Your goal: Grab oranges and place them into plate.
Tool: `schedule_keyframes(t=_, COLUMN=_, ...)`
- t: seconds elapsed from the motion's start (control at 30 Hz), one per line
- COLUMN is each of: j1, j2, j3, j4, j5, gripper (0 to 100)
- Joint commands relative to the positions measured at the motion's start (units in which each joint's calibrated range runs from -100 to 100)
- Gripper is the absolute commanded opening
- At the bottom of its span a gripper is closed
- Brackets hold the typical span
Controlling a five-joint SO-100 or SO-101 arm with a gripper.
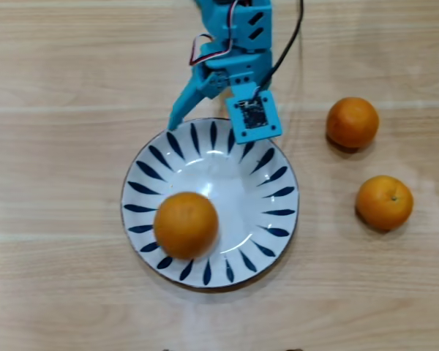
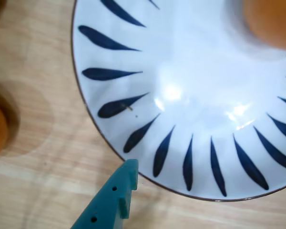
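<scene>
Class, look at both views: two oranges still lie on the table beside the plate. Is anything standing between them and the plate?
Nothing visible does. In the overhead view, bare table lies between the plate and both the upper orange and the lower orange. The tool sits at the plate's far rim, off those paths.

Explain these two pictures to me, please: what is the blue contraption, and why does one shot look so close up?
The blue thing is a small robot arm. Its pincer is the grasping end. One picture comes from a camera fixed above, looking straight down at a wooden table. The close-up comes from a camera riding on the arm's wrist, so it sees whatever the arm is hanging over, with one blue fingertip poking in from the bottom.

On the table sits a white plate with dark blue strokes round its rim. One orange lies in the plate. Two more oranges, the upper and the lower, sit on the wood to the plate's right in the overhead view.

The pincer holds nothing; it is open.
</scene>
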Motion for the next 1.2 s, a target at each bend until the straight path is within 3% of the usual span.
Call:
schedule_keyframes(t=0.0, j1=-1.3, j2=-5.7, j3=-3.4, j4=4.4, j5=-0.1, gripper=14)
schedule_keyframes(t=0.1, j1=-3.6, j2=-7.4, j3=-3.4, j4=6.7, j5=-0.5, gripper=5)
schedule_keyframes(t=0.23, j1=-8.2, j2=-9.0, j3=-3.5, j4=10.0, j5=-1.1, gripper=6)
schedule_keyframes(t=0.67, j1=-28.4, j2=-5.8, j3=-6.1, j4=7.3, j5=-12.6, gripper=6)
schedule_keyframes(t=1.0, j1=-31.4, j2=3.6, j3=-6.2, j4=-6.3, j5=-14.3, gripper=7)
schedule_keyframes(t=1.17, j1=-31.5, j2=5.6, j3=-6.3, j4=-6.2, j5=-16.7, gripper=26)
